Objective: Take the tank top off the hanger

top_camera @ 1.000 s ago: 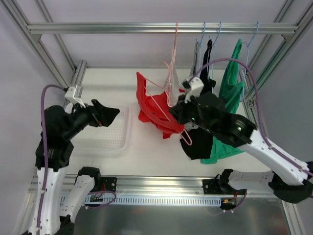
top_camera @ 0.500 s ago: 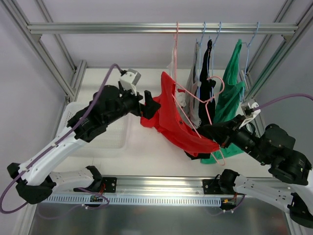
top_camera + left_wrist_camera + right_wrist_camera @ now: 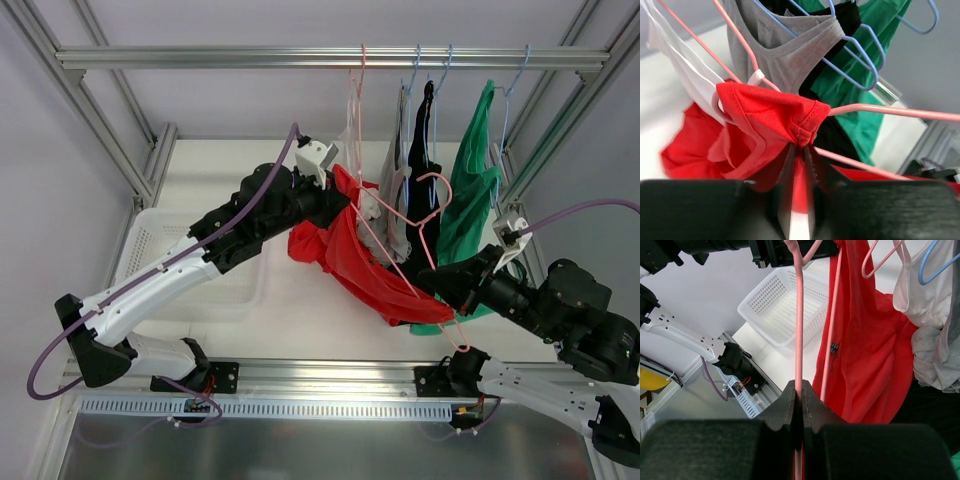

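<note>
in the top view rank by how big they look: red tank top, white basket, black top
white basket and red tank top: about alike, left arm hides part of the basket
black top: smallest

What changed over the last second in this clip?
The left end effector swung from above the basket to the red tank top and shut on its strap. The right end effector pulled back rightward, drawing the pink hanger with it. The green top stayed hanging on the rail.

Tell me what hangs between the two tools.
In the top view, the red tank top and its pink hanger span the gap from left tool to right tool.
</note>
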`<action>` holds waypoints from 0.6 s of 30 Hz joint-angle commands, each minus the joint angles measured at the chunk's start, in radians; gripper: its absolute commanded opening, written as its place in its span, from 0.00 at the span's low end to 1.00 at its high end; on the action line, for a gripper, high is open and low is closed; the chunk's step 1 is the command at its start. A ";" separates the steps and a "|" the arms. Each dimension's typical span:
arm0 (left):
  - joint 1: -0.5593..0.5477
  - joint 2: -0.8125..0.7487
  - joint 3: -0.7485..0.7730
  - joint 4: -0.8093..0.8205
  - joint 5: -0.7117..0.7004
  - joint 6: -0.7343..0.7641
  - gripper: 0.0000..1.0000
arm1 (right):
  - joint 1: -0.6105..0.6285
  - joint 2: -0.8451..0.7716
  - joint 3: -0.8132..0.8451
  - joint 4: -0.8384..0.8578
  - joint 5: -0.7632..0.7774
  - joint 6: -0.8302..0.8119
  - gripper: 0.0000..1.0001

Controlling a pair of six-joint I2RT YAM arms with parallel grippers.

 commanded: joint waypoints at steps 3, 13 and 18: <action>-0.012 -0.046 0.000 0.065 -0.077 0.009 0.00 | 0.002 -0.027 0.046 0.016 0.008 0.001 0.00; -0.015 -0.276 -0.168 0.064 -0.320 -0.047 0.00 | 0.002 -0.136 0.033 -0.138 -0.237 -0.087 0.00; -0.015 -0.304 -0.225 0.062 -0.332 -0.103 0.00 | 0.001 -0.242 0.032 -0.144 -0.256 -0.106 0.00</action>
